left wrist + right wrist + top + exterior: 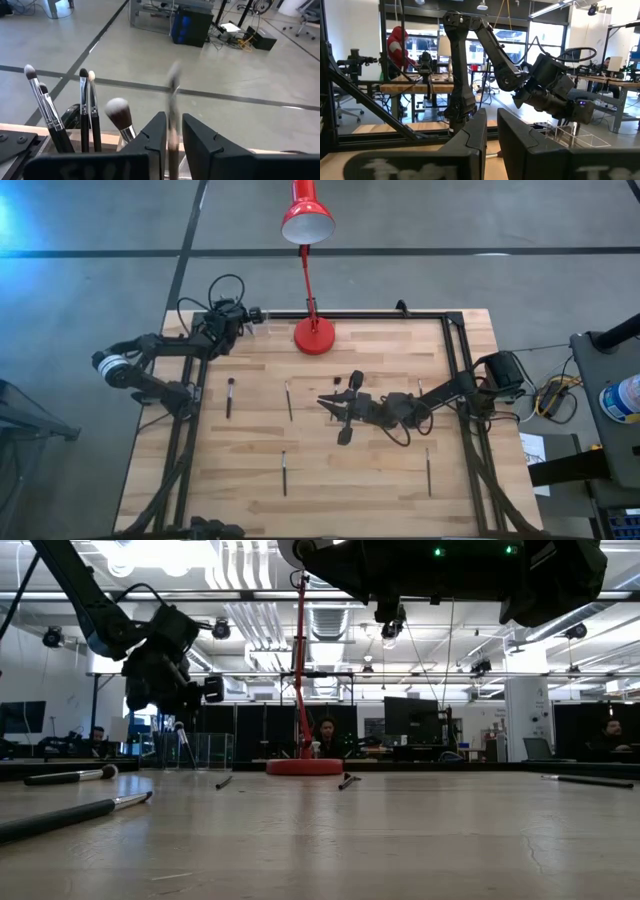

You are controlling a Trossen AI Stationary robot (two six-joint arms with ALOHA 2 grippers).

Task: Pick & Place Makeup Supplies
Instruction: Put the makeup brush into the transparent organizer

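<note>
arms (pixel 165 345): dark, jointed | cables: blk loops (L wrist) | fingers (pixel 470 137): blk, blocky

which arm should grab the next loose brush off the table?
Probably right. The right gripper hangs empty over mid-table, with a thin brush close by. The left gripper is shut on a brush at the clear holder at the table's back-left corner.

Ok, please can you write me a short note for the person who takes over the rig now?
Left gripper: fingers shut on a brush, at the clear holder on the table's far left corner.
Right gripper: mid-table, nothing seen in it.
Done: five brushes stand in the holder.
Left: drop the held brush in, then fetch the six loose brushes lying on the table.
</note>
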